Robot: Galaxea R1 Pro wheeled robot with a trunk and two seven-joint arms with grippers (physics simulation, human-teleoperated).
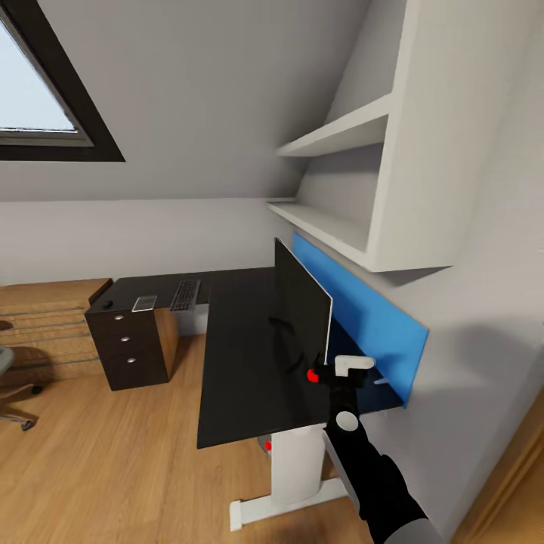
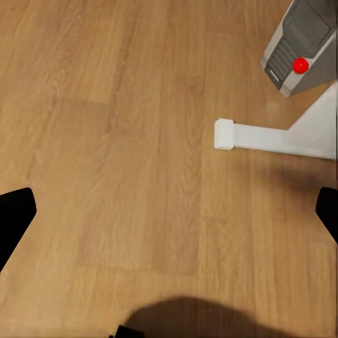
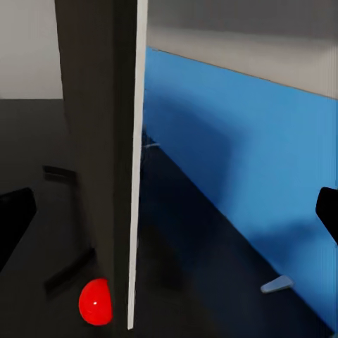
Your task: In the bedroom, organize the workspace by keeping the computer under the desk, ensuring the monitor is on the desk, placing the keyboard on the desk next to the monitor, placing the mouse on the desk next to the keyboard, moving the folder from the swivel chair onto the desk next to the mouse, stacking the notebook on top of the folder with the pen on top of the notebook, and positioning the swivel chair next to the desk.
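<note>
At the counter [image 1: 242,363] edge, right pincer [image 3: 169,211] straddles the monitor [image 1: 302,313], jaws wide; closing on it appears next.

Right arm [image 1: 378,476]: glossy black tapered casing, grey round joint cap [image 1: 347,421] near wrist, pale grey cuff at 5 o'clock edge. White blocky gripper head [image 1: 349,366]. Wrist views: black fingertips [image 3: 15,218] at both side edges.

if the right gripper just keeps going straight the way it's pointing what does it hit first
Most likely the monitor: its thin near edge stands between the right gripper's open fingers in the wrist view. Slightly off, it would pass along the screen's side over the desk.
</note>
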